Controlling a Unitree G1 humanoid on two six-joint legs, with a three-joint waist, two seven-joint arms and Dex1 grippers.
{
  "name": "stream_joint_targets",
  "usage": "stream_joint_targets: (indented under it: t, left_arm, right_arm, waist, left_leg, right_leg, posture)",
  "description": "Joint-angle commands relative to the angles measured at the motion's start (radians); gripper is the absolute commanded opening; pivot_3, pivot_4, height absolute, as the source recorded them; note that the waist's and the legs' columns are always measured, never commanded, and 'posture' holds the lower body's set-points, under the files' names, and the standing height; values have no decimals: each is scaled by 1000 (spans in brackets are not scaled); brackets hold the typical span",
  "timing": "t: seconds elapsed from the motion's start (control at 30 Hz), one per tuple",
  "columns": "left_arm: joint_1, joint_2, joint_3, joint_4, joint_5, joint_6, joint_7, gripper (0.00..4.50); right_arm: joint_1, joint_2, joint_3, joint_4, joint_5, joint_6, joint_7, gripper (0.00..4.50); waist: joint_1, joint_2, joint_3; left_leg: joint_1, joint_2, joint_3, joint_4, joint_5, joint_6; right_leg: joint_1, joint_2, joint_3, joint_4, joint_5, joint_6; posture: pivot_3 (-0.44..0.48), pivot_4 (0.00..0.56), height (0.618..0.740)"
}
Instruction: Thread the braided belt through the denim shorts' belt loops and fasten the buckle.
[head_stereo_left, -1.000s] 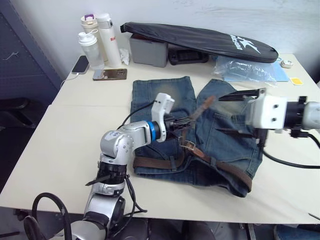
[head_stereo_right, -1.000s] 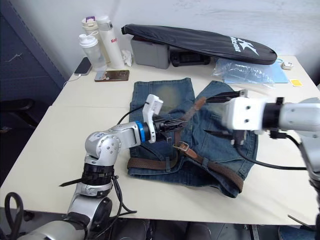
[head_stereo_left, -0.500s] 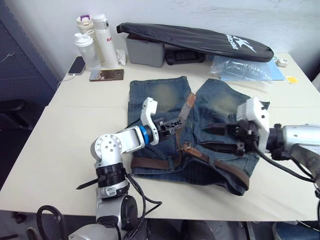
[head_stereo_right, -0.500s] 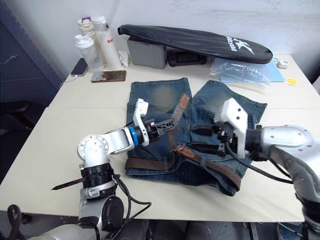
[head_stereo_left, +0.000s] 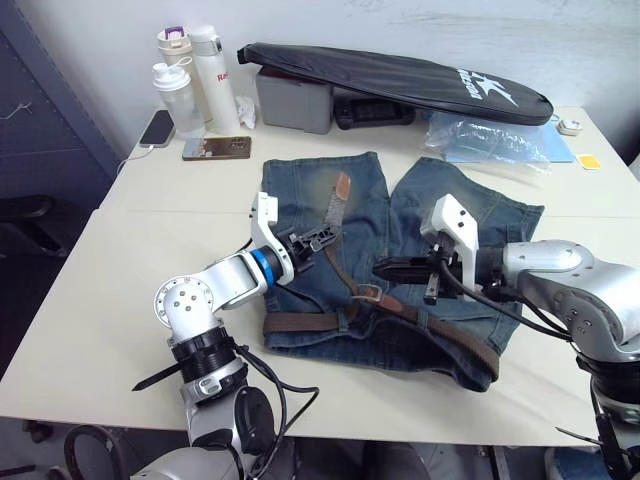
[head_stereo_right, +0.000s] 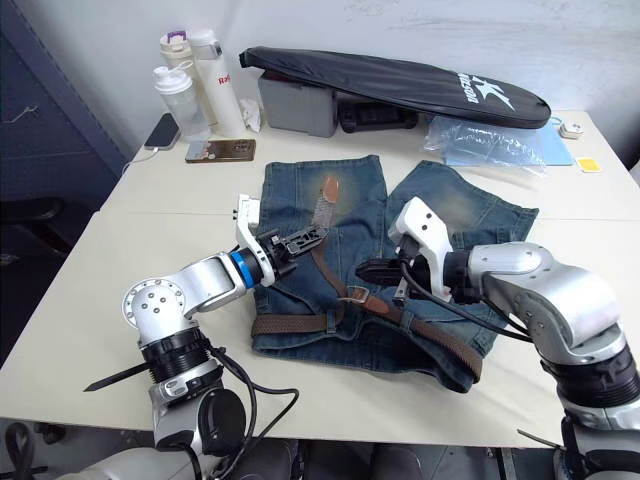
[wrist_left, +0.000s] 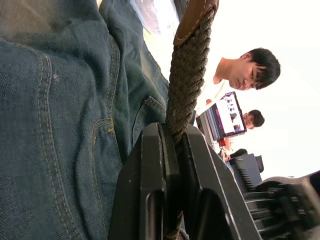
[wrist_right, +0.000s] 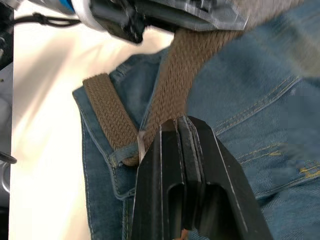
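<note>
My left end effector (head_stereo_left: 318, 240) pinches the belt (head_stereo_left: 330, 215) near its tip; my right end effector (head_stereo_left: 385, 268), pressed together, moves in the air near the buckle (head_stereo_left: 369, 293). Pulling sideways could drag the belt back out of the loops.

The shorts (head_stereo_left: 400, 270) lie on the desk (head_stereo_left: 120, 280) under both my end effectors; the belt (head_stereo_left: 330, 215) rises from my left end effector (head_stereo_left: 312, 241), the buckle (head_stereo_left: 368, 294) between them.
</note>
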Motion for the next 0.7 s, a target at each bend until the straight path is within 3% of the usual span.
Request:
stream_joint_targets:
  t: [0.03,0.3,0.53,0.7]
  left_arm:
    - [22,-92,-14,-53,-80,-37,33,0]
    - [46,-48,-63,-29,-179,-72,85,0]
    - [93,15,-127,4,-229,-39,77,0]
    - [112,74,-165,0,-250,-32,44,0]
  right_arm:
    - [29,14,40,16,-39,-17,5,11]
    - [213,71,122,26,-96,-67,21,11]
    - [293,8,262,101,-289,-194,58,11]
    - [319,9,241,123,-314,-207,48,11]
  waist:
    - [0,0,0]
    - [0,0,0]
    - [-2,-2,-2]
    - [4,-5,-8]
  left_leg:
    - [0,0,0,0,0,0]
    - [1,0,0,0,0,-1]
    - [3,2,2,0,-2,-3]
    - [4,2,3,1,-3,-4]
  right_leg:
    - [0,0,0,0,0,0]
    - [0,1,1,0,0,0]
    - [0,3,4,-3,0,0]
    - [2,3,5,-4,0,0]
  posture:
    - [0,150,740]
    - [0,150,740]
    - [0,150,740]
    - [0,150,740]
